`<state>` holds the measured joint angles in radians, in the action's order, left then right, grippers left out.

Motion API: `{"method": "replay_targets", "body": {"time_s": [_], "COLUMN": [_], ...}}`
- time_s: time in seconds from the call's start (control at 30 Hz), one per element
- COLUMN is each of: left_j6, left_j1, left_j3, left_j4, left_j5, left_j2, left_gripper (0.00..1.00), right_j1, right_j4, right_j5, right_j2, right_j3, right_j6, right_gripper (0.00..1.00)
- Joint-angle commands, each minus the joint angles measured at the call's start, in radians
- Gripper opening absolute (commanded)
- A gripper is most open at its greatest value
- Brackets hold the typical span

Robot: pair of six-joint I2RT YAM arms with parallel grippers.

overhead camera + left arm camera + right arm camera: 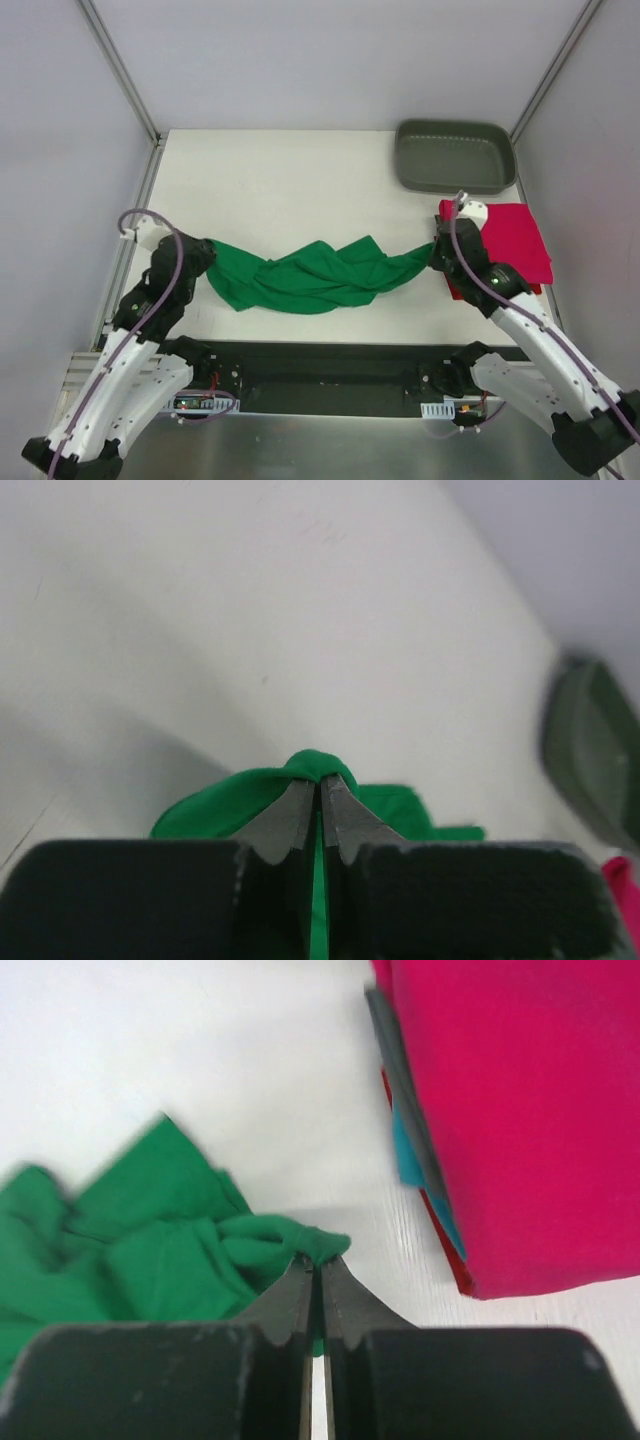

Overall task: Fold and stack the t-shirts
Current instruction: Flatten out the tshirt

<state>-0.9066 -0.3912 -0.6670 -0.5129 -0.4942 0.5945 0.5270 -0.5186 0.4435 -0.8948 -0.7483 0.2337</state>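
A bright green t-shirt [310, 275] hangs bunched and twisted across the middle of the white table, stretched between both arms. My left gripper [205, 258] is shut on its left end; cloth bulges past the fingertips [322, 776]. My right gripper [436, 252] is shut on the right end, a green tuft [318, 1244] showing at its tips. At the right edge lies a stack of folded t-shirts [515, 240], crimson-pink on top [520, 1110], with teal [405, 1155] and red [455, 1260] edges beneath.
A grey plastic tray [455, 156] stands at the back right corner, also seen blurred in the left wrist view [595, 750]. Metal frame posts [120, 70] rise at the table's back corners. A black rail [330, 375] runs along the near edge.
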Motion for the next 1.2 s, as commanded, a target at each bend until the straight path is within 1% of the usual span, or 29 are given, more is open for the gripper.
{"method": "replay_targets", "body": {"time_s": [0.0, 0.07, 0.13, 0.23, 0.3, 0.43, 0.53, 0.6, 0.67, 0.77, 0.83, 0.9, 0.93, 1.0, 1.03, 1.07, 1.1, 1.13, 1.17], "left_j6": [0.041, 0.078, 0.110, 0.170, 0.190, 0.280, 0.334, 0.377, 0.432, 0.489, 0.540, 0.604, 0.623, 0.617, 0.591, 0.560, 0.534, 0.522, 0.529], "left_j1": [0.006, 0.006, 0.006, 0.006, 0.006, 0.006, 0.006, 0.006, 0.006, 0.005, 0.006, 0.011, 0.021, 0.073, 0.112, 0.162, 0.211, 0.245, 0.271], "left_j3": [-0.196, -0.273, -0.353, -0.468, -0.552, -0.695, -0.766, -0.798, -0.832, -0.835, -0.815, -0.774, -0.761, -0.744, -0.738, -0.735, -0.738, -0.765, -0.807], "left_j4": [0.040, 0.042, 0.053, 0.074, 0.080, 0.119, 0.148, 0.174, 0.182, 0.192, 0.226, 0.307, 0.342, 0.353, 0.355, 0.356, 0.373, 0.375, 0.373], "left_j5": [-0.093, -0.106, -0.104, -0.087, -0.075, -0.034, -0.092, -0.125, -0.155, -0.233, -0.329, -0.414, -0.428, -0.364, -0.327, -0.275, -0.230, -0.201, -0.182], "left_j2": [-0.122, -0.157, -0.183, -0.187, -0.177, -0.157, -0.125, -0.085, -0.009, 0.120, 0.213, 0.319, 0.367, 0.482, 0.552, 0.630, 0.710, 0.816, 0.914], "left_gripper": [0.00, 0.00, 0.00, 0.00, 0.00, 0.00, 0.00, 0.00, 0.00, 0.00, 0.00, 0.00, 0.00, 0.00, 0.00, 0.00, 0.00, 0.03, 0.12], "right_j1": [-0.004, -0.004, -0.002, -0.004, -0.002, -0.002, -0.004, -0.004, -0.004, -0.004, -0.002, -0.002, -0.004, -0.007, -0.013, -0.027, -0.057, -0.091, -0.137], "right_j4": [-0.073, -0.110, -0.126, -0.147, -0.147, -0.155, -0.164, -0.158, -0.144, -0.135, -0.150, -0.162, -0.166, -0.159, -0.143, -0.118, -0.101, -0.086, -0.080], "right_j5": [0.090, 0.098, 0.071, -0.003, -0.083, -0.230, -0.291, -0.305, -0.269, -0.174, -0.103, -0.048, -0.026, -0.017, -0.019, -0.032, -0.067, -0.106, -0.152], "right_j2": [0.164, 0.226, 0.296, 0.355, 0.384, 0.401, 0.390, 0.382, 0.376, 0.338, 0.292, 0.228, 0.199, 0.130, 0.084, 0.032, -0.021, -0.088, -0.148], "right_j3": [-0.179, -0.261, -0.331, -0.445, -0.503, -0.600, -0.637, -0.642, -0.613, -0.550, -0.496, -0.450, -0.418, -0.337, -0.297, -0.254, -0.228, -0.218, -0.224], "right_j6": [-0.068, -0.092, -0.115, -0.129, -0.134, -0.139, -0.123, -0.119, -0.116, -0.091, -0.061, -0.033, -0.013, 0.024, 0.036, 0.044, 0.050, 0.056, 0.062], "right_gripper": [0.03, 0.03, 0.04, 0.04, 0.04, 0.03, 0.03, 0.03, 0.03, 0.04, 0.06, 0.09, 0.10, 0.12, 0.14, 0.18, 0.24, 0.34, 0.46]}}
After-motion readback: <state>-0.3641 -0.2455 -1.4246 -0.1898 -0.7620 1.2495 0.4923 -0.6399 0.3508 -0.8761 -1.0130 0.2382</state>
